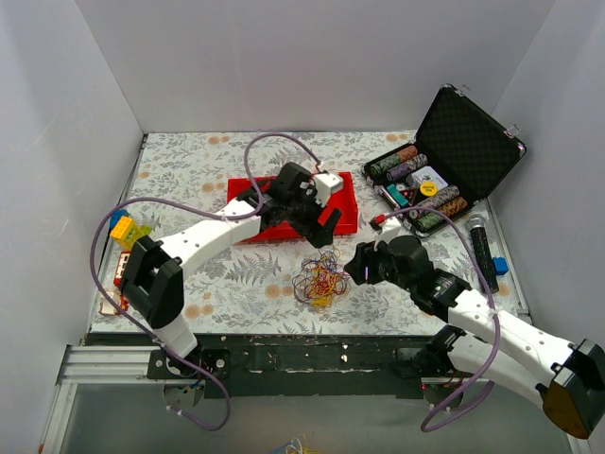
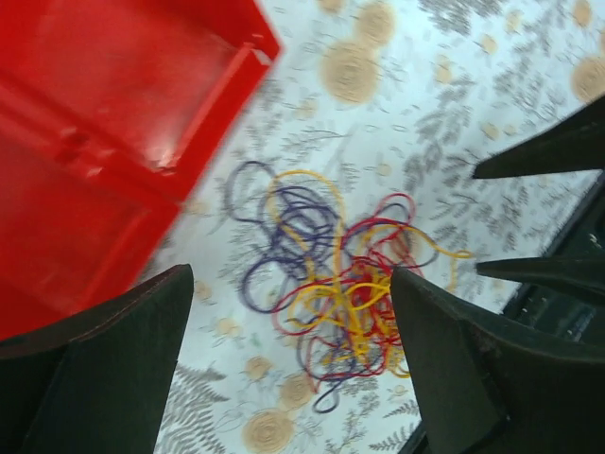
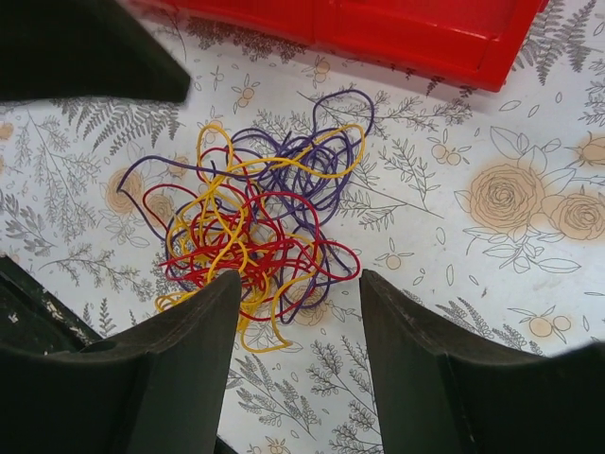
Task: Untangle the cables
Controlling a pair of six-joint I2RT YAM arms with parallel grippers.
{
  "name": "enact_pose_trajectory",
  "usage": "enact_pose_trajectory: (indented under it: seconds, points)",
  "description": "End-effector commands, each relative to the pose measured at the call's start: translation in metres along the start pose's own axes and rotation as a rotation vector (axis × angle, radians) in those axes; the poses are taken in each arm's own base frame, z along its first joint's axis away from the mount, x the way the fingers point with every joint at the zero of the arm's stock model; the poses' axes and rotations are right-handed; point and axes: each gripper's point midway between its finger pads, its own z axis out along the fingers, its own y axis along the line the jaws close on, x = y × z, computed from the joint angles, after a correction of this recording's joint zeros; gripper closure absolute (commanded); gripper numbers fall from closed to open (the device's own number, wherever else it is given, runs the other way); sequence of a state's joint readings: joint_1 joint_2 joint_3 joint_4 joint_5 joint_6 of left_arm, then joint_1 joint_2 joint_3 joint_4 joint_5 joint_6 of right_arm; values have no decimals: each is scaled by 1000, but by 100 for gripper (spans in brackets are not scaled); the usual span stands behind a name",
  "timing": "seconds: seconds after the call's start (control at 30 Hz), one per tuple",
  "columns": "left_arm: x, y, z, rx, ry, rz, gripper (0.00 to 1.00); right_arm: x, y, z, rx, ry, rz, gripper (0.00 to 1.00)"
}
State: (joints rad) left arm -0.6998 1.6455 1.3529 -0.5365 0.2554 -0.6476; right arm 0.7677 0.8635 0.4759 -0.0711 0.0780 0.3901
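Both sets of jaws are standing spread and empty. The left gripper (image 2: 291, 272) is hanging over the cables (image 1: 321, 279), and the right gripper (image 3: 300, 276) is hovering close beside them. The knot is lying toward the middle of the table's near edge, just in front of the red tray (image 1: 348, 204). I'd say each gripper should be pinching a single outer loop of a different colour, then drawing apart gently.
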Motion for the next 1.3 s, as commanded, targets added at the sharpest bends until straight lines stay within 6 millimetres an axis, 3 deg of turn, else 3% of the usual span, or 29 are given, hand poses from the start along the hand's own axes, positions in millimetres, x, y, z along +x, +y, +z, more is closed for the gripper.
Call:
enact_pose_trajectory:
  seconds: [0.0, 0.07, 0.27, 0.47, 0.6, 0.9, 1.03, 1.13, 1.27]
  points:
    - [20, -36, 21, 122, 103, 87, 21, -19, -1, -10, -1, -92, 19, 39]
    - [21, -36, 32, 126, 122, 97, 27, -19, -3, -15, 6, -102, 27, 40]
    - [33, -35, 57, 97, 171, 124, 28, -14, -9, -26, 21, -128, 60, 42]
    - [44, -41, 66, 129, 206, 134, 32, -12, -12, -29, 29, -130, 70, 44]
    - [44, -51, 65, 166, 207, 148, 48, -9, -12, -27, 26, -129, 73, 46]
    - [64, -50, 65, 176, 300, 165, 100, -12, -14, -27, 31, -141, 80, 53]
    - [47, -51, 56, 162, 274, 177, 100, -16, -14, -27, 31, -149, 79, 54]
    - [14, -57, 38, 154, 209, 187, 100, -21, -10, -25, 21, -158, 74, 52]
    - [-35, -68, 0, 146, 67, 206, 100, -36, -3, -25, -5, -190, 44, 41]
